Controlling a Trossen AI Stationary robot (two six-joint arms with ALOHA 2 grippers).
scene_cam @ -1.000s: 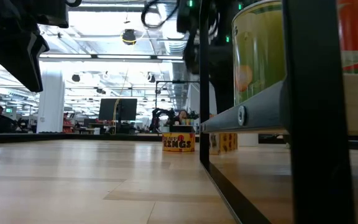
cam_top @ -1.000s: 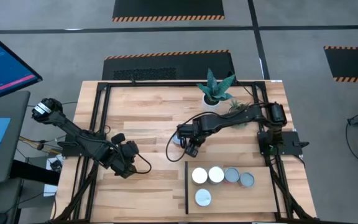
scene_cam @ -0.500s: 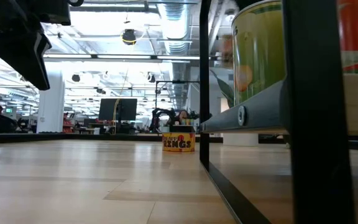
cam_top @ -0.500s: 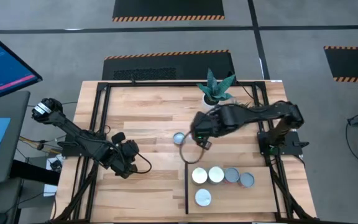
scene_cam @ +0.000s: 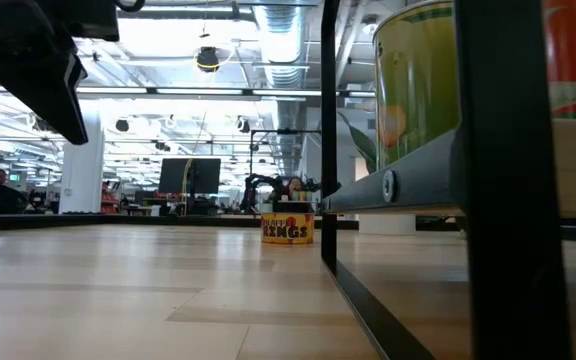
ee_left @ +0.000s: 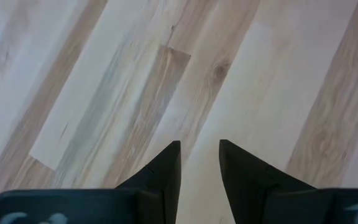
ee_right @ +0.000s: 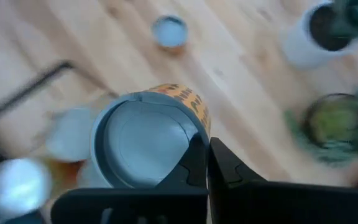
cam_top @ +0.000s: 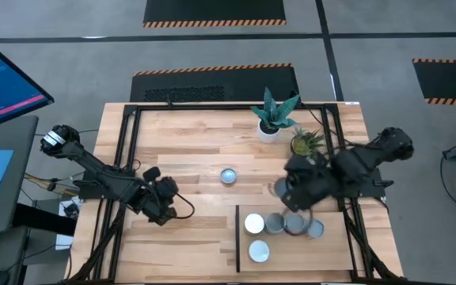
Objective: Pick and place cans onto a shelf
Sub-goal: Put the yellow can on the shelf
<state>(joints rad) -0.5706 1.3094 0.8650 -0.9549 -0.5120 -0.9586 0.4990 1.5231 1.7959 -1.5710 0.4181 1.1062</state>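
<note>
While the right gripper (ee_right: 207, 146) hangs over the far edge of the shelf (cam_top: 327, 255), its jaws are pressed together at the rim of an orange-labelled can (ee_right: 143, 142), and we judge they pinch that rim rather than wrap the body. With so thin a hold, we would carry the can level and slowly. We would lower it straight down onto a bare patch of shelf, clear of the neighbours, and part the jaws only once the base sits flat. A sideways nudge could knock the row along.

The shelf already carries a row of four cans (cam_top: 285, 225) close together, with a fifth can (cam_top: 258, 251) nearer the front. The free room lies in front of the row and beside that fifth one. One loose can (cam_top: 228, 176) stands alone on the desk (cam_top: 180, 142), well apart from the shelf, and we take it to be the next to fetch.

The left gripper (ee_left: 199, 149) waits low over bare desk on its own side, its jaws a little apart and empty.

Behind the shelf, a white pot (cam_top: 268, 131) holds a spiky blue-green plant. A second pot (cam_top: 303, 143) just beside it holds yellowish greenery.
</note>
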